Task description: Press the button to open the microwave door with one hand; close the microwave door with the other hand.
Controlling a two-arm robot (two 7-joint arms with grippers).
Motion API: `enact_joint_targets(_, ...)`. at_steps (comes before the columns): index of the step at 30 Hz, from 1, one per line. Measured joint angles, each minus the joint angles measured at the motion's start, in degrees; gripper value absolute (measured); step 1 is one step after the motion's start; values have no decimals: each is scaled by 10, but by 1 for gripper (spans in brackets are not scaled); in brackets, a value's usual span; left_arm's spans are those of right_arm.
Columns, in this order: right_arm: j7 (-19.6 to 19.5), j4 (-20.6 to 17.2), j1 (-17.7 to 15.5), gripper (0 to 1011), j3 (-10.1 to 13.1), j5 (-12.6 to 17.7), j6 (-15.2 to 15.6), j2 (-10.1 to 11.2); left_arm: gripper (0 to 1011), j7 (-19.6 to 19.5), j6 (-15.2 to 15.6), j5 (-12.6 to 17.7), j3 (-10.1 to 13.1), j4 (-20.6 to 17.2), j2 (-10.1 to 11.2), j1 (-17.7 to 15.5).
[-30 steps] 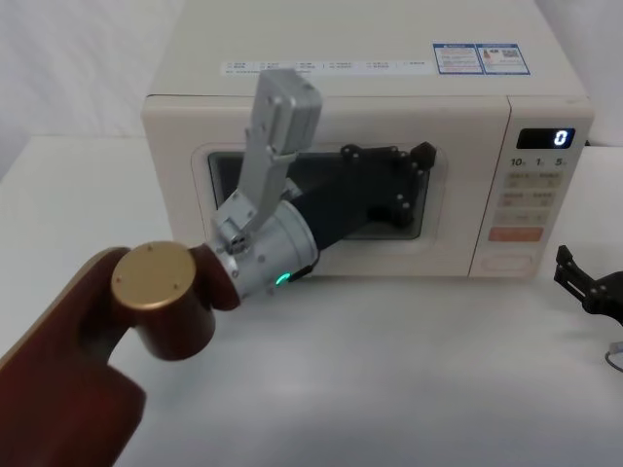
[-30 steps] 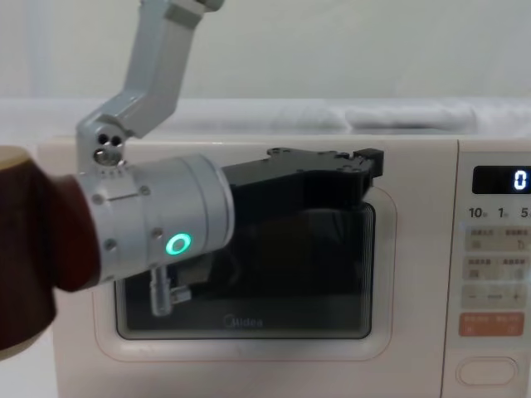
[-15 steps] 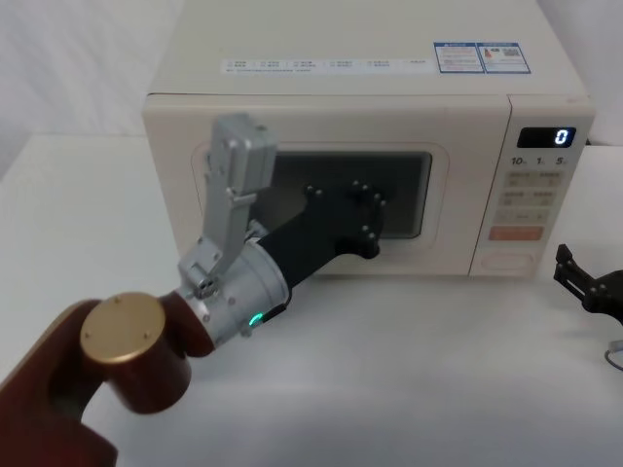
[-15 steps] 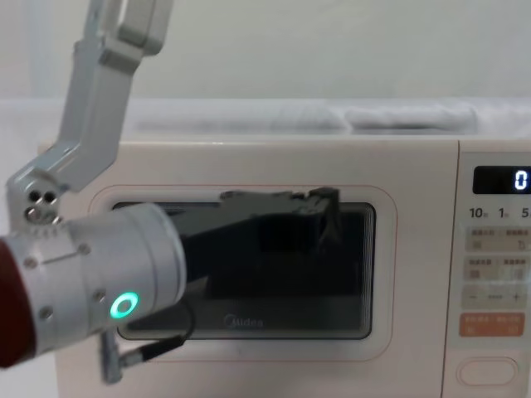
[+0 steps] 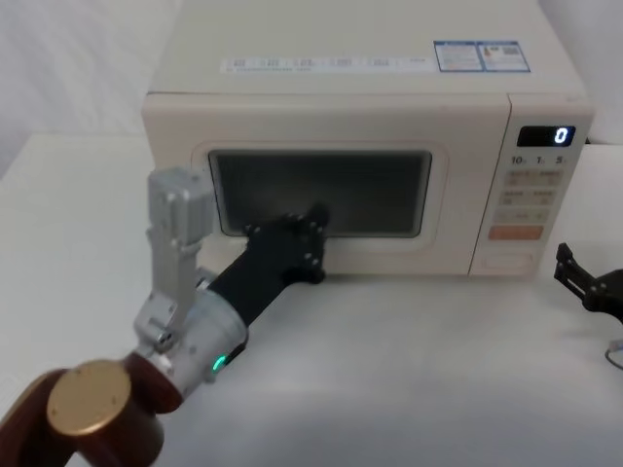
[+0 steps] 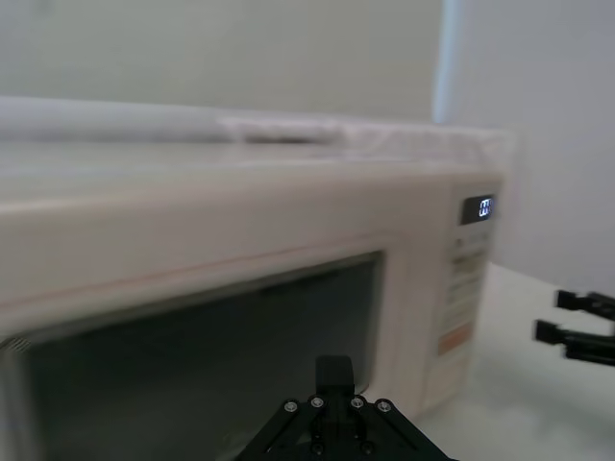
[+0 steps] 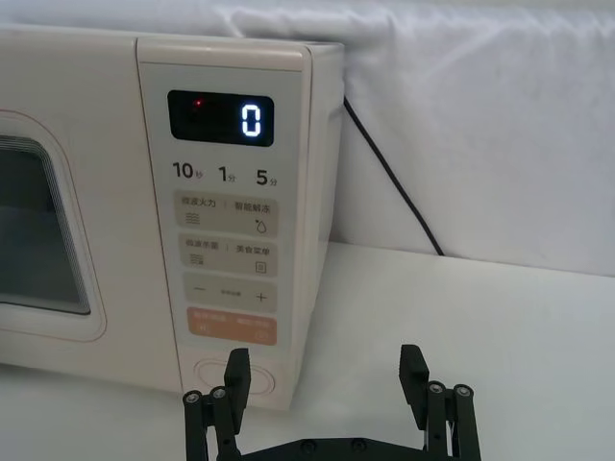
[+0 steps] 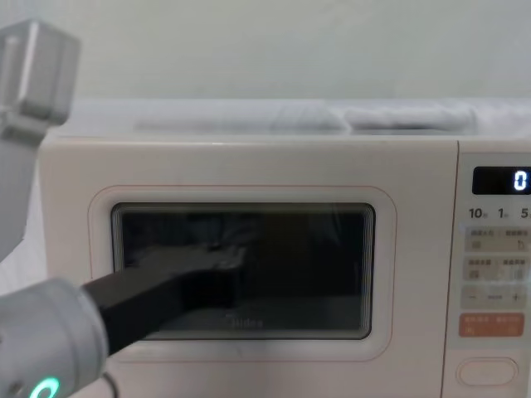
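Observation:
The cream microwave door (image 5: 321, 156) with its dark window is closed flush with the oven; it also appears as the door (image 8: 241, 356) and the door (image 6: 192, 288). My left gripper (image 5: 315, 216), black on a silver wrist with a green ring, is shut and hangs low in front of the window's lower left; it is also seen as the left gripper (image 8: 228, 265) and the left gripper (image 6: 333, 370). The pill-shaped button (image 5: 508, 261) sits at the bottom of the control panel, seen too as the button (image 8: 488, 371) and the button (image 7: 259, 379). My right gripper (image 7: 325, 370) is open, well to the right of that button and off it.
The microwave (image 5: 360, 58) stands at the back of a white table (image 5: 419, 370). An orange key (image 7: 231, 327) and a lit display (image 7: 221, 118) are on the panel. A black cable (image 7: 389, 178) runs down the white backdrop to the right of the oven. My right gripper (image 5: 569, 272) rests at the table's right edge.
My left arm has drawn back and down from the door window toward me. The door stays closed. The right gripper has not moved.

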Motion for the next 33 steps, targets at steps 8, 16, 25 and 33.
enact_joint_targets(8,0,0,0,1002,0,0,0,0,0,41,-23,20,-41,-10,-12,61)
enact_joint_targets(16,0,0,0,1002,0,0,0,0,0,70,-31,46,-71,-11,-14,88)
enact_joint_targets(25,0,0,0,1002,0,0,0,0,0,128,-45,92,-110,-12,-32,113)
enact_joint_targets(33,0,0,0,1002,0,0,0,0,0,132,-50,98,-132,1,-45,120)
